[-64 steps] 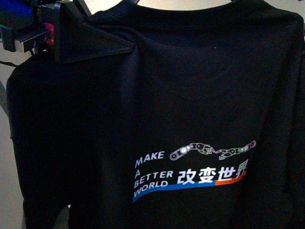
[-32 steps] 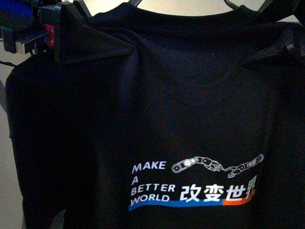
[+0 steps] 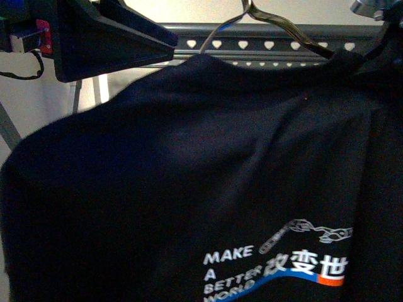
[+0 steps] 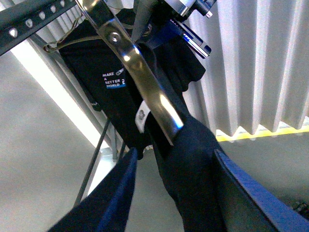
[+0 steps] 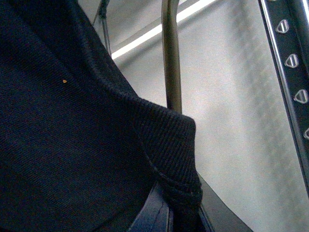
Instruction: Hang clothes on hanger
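Observation:
The black T-shirt [image 3: 208,170] fills the front view, its white print [image 3: 277,270] low at the right. Behind its collar runs the grey rack rail [image 3: 271,45] with heart-shaped holes. A thin bronze hanger hook [image 3: 249,14] rises above the collar. My left gripper [image 3: 151,47] is open at the top left, above the shirt's shoulder. In the left wrist view its blue fingers [image 4: 120,193] stand apart around the shirt's shoulder [image 4: 188,164] and the bronze hanger arm [image 4: 145,82]. My right gripper [image 5: 176,212] is shut on the ribbed collar [image 5: 169,145].
A pleated white curtain [image 4: 251,72] hangs behind the rack. The rack's slanted legs [image 4: 94,164] go down to a grey floor with a yellow line [image 4: 270,133]. The rail also shows in the right wrist view [image 5: 289,63], beside the hanger's hook rod [image 5: 170,53].
The shirt has sunk and tilted in the front view, its print moving down and right. The rail and hanger hook now show above the collar. My left gripper no longer overlaps the shoulder.

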`<state>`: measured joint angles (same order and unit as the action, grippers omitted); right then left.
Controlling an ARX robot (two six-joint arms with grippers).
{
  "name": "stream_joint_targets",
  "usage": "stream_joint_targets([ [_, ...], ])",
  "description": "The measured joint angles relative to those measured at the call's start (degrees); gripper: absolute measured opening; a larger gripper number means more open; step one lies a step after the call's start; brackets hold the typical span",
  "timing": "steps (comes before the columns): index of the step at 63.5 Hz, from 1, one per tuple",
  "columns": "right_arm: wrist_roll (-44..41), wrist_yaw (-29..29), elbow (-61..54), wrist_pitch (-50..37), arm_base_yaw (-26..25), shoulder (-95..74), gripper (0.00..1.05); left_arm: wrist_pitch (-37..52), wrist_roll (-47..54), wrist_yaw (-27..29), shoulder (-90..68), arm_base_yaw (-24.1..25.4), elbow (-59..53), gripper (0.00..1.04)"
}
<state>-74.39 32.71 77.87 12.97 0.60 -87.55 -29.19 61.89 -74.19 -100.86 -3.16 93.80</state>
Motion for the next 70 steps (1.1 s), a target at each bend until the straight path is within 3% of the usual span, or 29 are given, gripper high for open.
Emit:
stream_joint_targets([
  [12,-1.16,1.84,-3.76,-2.12,-2.62,3.23,0.03,0.00,0.00,0.00,0.02,0.00,0.00,0.86],
  [14,-1.62,2.10,-4.52,-2.27,-3.17,3.74,0.03,1.79,-1.68,2.01,0.46,-0.20,-0.68,0.92],
  [17,-2.19,2.75,-6.10,-2.56,-4.37,4.55,0.03,14.93,-12.94,14.99,3.21,-0.39,-6.36,1.00],
  [21,-2.54,3.06,-8.33,-2.97,-6.12,4.81,0.03,30.16,-33.88,33.00,3.89,-0.37,-8.63,0.98],
  [23,-2.51,3.10,-9.35,-3.43,-6.80,5.09,0.03,33.35,-37.38,36.35,3.89,-0.33,-8.61,0.98],
  [24,-2.49,3.15,-9.75,-3.69,-7.02,5.18,0.03,36.17,-42.82,42.07,3.89,-0.26,-8.57,0.98],
  [26,-2.34,3.19,-10.80,-4.66,-7.69,5.40,0.03,38.80,-45.75,45.38,3.85,-0.09,-8.26,0.98],
  [27,-2.23,3.19,-11.15,-5.01,-7.91,5.46,0.03,40.89,-49.57,50.88,3.74,0.07,-7.89,0.98],
  [29,-1.86,3.15,-12.24,-5.99,-8.55,5.77,0.03,42.64,-51.69,55.25,3.63,0.22,-7.39,0.98],
  [32,-0.63,1.90,-14.60,-7.89,-9.66,6.91,0.03,46.47,-54.88,68.76,3.56,0.74,-5.81,0.98],
  [35,0.48,-0.57,-16.94,-8.79,-10.36,8.57,0.03,48.35,-55.54,76.32,3.82,1.31,-5.35,0.98],
  [43,3.23,-7.63,-20.00,-8.66,-11.19,11.76,0.03,53.75,-57.02,75.80,5.03,1.92,-6.99,0.98],
  [47,6.51,-15.67,-21.07,-8.52,-11.74,13.07,0.03,51.36,-59.06,74.44,6.19,2.08,-7.21,0.97],
  [52,8.85,-24.65,-23.32,-9.90,-13.31,14.49,0.03,40.57,-60.46,74.20,12.57,2.71,-13.33,0.79],
  [63,14.10,-31.85,-23.26,-5.68,-14.84,14.71,0.03,46.86,-60.92,74.23,24.79,2.97,-32.54,0.54],
  [70,18.38,-35.89,-18.99,-5.46,-14.12,12.26,0.03,52.72,-61.05,74.18,36.44,2.99,-50.73,0.27],
])
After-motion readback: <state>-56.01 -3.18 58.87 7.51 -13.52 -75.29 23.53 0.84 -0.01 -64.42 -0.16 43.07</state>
